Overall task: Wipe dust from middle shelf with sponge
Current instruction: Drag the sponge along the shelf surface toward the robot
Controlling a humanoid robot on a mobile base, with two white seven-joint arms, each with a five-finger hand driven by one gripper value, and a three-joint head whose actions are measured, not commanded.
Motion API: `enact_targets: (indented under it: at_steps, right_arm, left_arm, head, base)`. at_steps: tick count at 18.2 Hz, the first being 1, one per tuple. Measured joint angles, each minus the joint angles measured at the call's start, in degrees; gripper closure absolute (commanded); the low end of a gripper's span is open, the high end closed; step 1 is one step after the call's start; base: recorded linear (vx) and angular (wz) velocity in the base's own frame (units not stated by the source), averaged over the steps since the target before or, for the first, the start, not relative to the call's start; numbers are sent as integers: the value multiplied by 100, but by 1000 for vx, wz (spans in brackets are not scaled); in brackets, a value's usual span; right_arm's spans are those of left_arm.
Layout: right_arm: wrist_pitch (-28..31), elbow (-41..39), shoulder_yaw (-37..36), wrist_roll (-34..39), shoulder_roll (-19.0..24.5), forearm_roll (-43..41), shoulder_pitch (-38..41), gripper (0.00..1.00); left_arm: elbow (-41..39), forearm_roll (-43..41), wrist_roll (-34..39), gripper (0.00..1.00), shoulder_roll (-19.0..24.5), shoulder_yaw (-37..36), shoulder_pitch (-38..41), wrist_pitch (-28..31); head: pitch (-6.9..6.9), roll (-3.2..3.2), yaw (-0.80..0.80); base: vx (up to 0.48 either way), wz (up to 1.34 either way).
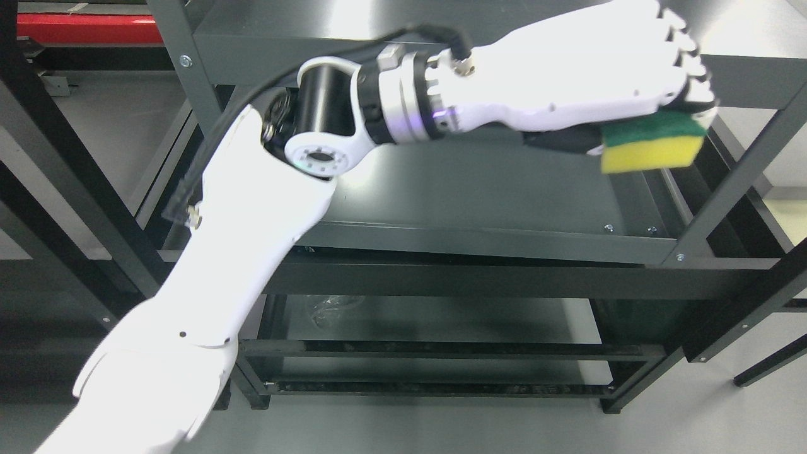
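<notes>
My left arm rises from the lower left and reaches across the dark grey metal rack. Its white hand (684, 110) is shut on a sponge (652, 145), yellow below with a green scouring layer on top. The sponge hangs at the right end of the middle shelf (479, 189), near the right front upright, a little above the shelf surface; whether it touches the shelf I cannot tell. The fingers (684, 57) curl over the sponge's top. The right arm does not show.
The top shelf's edge is behind the hand's wrist. A lower shelf (441, 321) holds a crumpled clear plastic piece (331, 309). Rack uprights (734, 183) stand at the right; black frames flank both sides. A red bar (82, 28) lies far left at the back.
</notes>
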Motion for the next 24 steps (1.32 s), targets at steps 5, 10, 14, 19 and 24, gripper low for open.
enact_targets:
  at_steps: [5, 10, 14, 19, 24]
  right_arm:
    - [0, 0, 0, 1, 0, 0, 0, 0]
    - [0, 0, 0, 2, 0, 0, 1, 0]
    - [0, 0, 0, 3, 0, 0, 1, 0]
    - [0, 0, 0, 3, 0, 0, 1, 0]
    - [0, 0, 0, 3, 0, 0, 1, 0]
  left_arm:
    - [327, -773, 295, 100, 0, -193, -441, -14]
    - [606, -1390, 345, 100, 0, -92, -405, 1]
    - [707, -1654, 319, 100, 0, 161, -160, 3]
    - [649, -1768, 70, 100, 0, 646, -29, 5]
    - [579, -1791, -543, 100, 0, 1354, 166, 7]
  head:
    - [0, 0, 0]
    - [0, 0, 0]
    - [0, 0, 0]
    - [0, 0, 0]
    - [-1, 0, 0]
  base:
    - [0, 0]
    - [0, 0]
    - [0, 0]
    - [0, 0]
    - [0, 0]
